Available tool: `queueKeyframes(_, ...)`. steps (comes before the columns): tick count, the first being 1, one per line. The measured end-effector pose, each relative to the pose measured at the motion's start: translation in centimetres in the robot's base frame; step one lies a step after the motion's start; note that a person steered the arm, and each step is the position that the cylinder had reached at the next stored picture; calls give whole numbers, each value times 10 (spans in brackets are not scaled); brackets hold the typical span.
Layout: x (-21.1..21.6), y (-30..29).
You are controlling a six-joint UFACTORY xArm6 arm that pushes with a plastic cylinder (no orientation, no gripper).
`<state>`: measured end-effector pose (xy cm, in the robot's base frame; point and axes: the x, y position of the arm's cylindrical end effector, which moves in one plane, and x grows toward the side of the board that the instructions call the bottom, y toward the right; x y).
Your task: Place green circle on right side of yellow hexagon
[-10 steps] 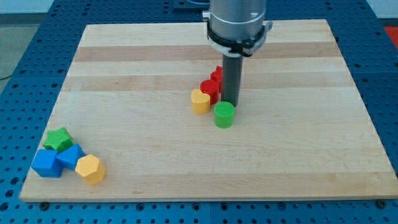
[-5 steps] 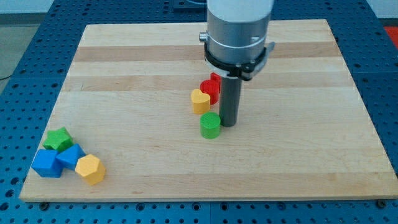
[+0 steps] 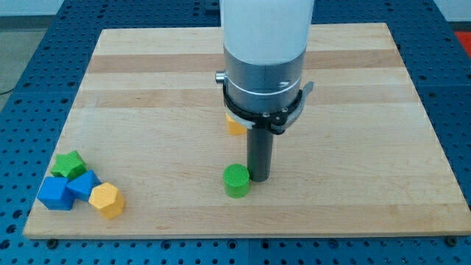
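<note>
The green circle (image 3: 236,180) lies on the wooden board (image 3: 147,88) below its middle. My tip (image 3: 258,177) stands right beside it, touching its right side. The yellow hexagon (image 3: 107,199) lies at the board's lower left corner, far to the left of the green circle. A second yellow block (image 3: 234,126) shows only as a sliver behind the arm; its shape is hidden.
A green star (image 3: 69,165) and two blue blocks (image 3: 56,193) (image 3: 83,185) crowd the yellow hexagon on its upper left. The arm's wide grey body (image 3: 263,81) hides the board's middle, and the red blocks seen earlier are behind it.
My tip has moved down and left across the board, pushing the green circle away from the yellow and red cluster toward the view's bottom. The arm now hides the red blocks.
</note>
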<state>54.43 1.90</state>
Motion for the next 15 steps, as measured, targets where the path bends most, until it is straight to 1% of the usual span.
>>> queueKeyframes(1, 5, -10)
queueKeyframes(3, 6, -53)
queueKeyframes(6, 40, -91)
queueKeyframes(8, 40, -124)
queueKeyframes(9, 40, -129)
queueKeyframes(11, 48, -83)
queueKeyframes(12, 64, -95)
queueKeyframes(13, 70, -107)
queueKeyframes(15, 62, -129)
